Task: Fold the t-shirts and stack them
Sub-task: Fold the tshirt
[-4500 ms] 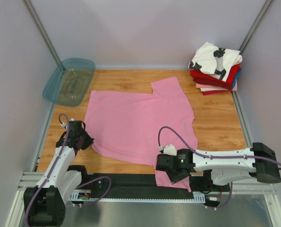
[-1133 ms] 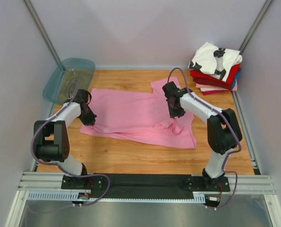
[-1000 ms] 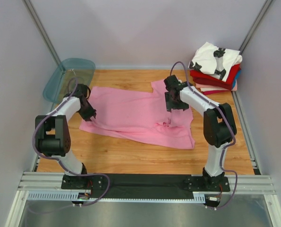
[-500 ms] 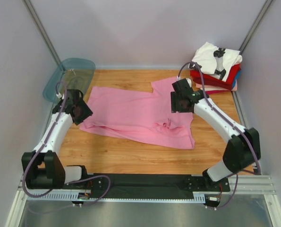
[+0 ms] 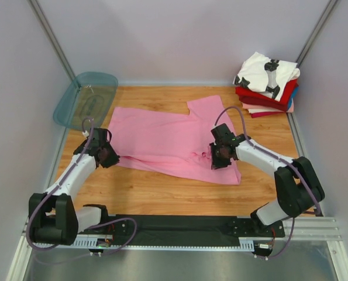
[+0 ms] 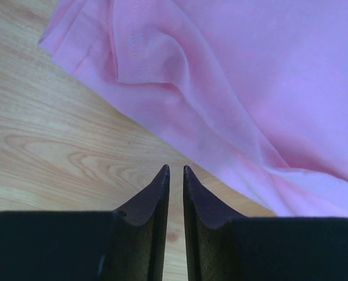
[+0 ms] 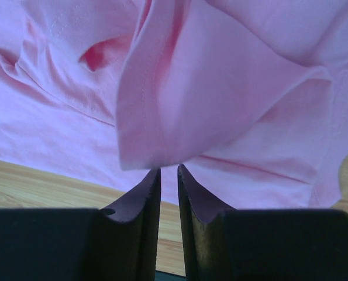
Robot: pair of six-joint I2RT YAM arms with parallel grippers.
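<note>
Against the frame half a second back, both arms are now sitting nearer the near edge. The left pincer is lying at the left near edge of the pink t-shirt, further from the tray than before. The right pincer is resting over the shirt's near right part.

Pink t-shirt: lying mostly flat across the middle of the bench, one sleeve pointing to the far side, with a small crumple close to the right pincer.

Left wrist view: the fingers are standing together with only a thin slit between them and nothing in it. The tips are hanging over bare wood just beside the shirt's hem, not touching it as far as I can see.

Right wrist view: these fingers are also standing together with a thin slit. The tips are meeting the lower edge of a raised fold of pink cloth. I cannot tell whether any cloth is caught there.

The stack of folded t-shirts is sitting in the far right corner, white with black print on top and red beneath, well apart from the pink shirt. The tray is sitting at the far left corner.
</note>
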